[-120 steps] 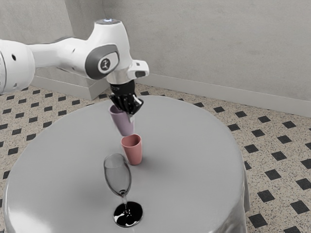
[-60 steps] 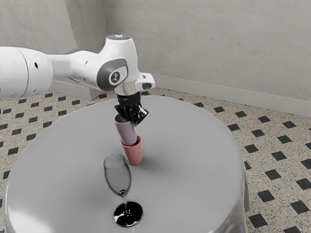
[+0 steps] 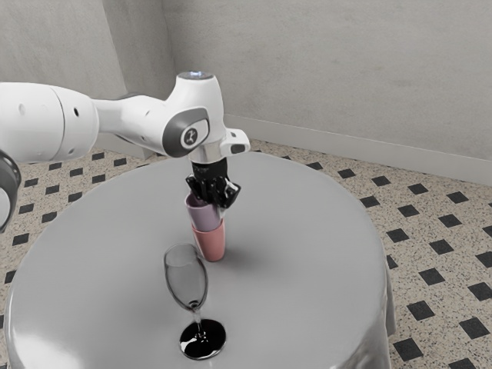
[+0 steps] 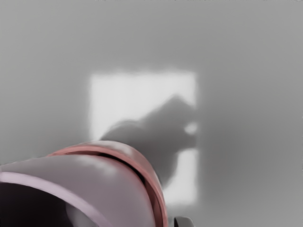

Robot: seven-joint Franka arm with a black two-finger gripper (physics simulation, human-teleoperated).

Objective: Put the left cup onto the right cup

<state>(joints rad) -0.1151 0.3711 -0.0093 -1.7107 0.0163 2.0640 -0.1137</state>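
The purple cup [image 3: 201,216] stands upright, nested in the pink cup [image 3: 209,243] near the middle of the round grey table [image 3: 307,254]. My gripper [image 3: 212,198] comes down from above and is shut on the purple cup's rim. In the wrist view the purple cup [image 4: 80,184] looms large just under my hand, with the pink cup's rim [image 4: 152,187] wrapping around it. The purple cup's lower part is hidden inside the pink one.
A clear wine glass [image 3: 187,280] on a black foot stands close in front of the cups, toward the table's near edge. Wide bare tabletop lies on the exterior view's right. A checkered floor surrounds the table.
My hand has carried the purple cup rightward and down, from tilted above the pink cup to seated upright inside it.
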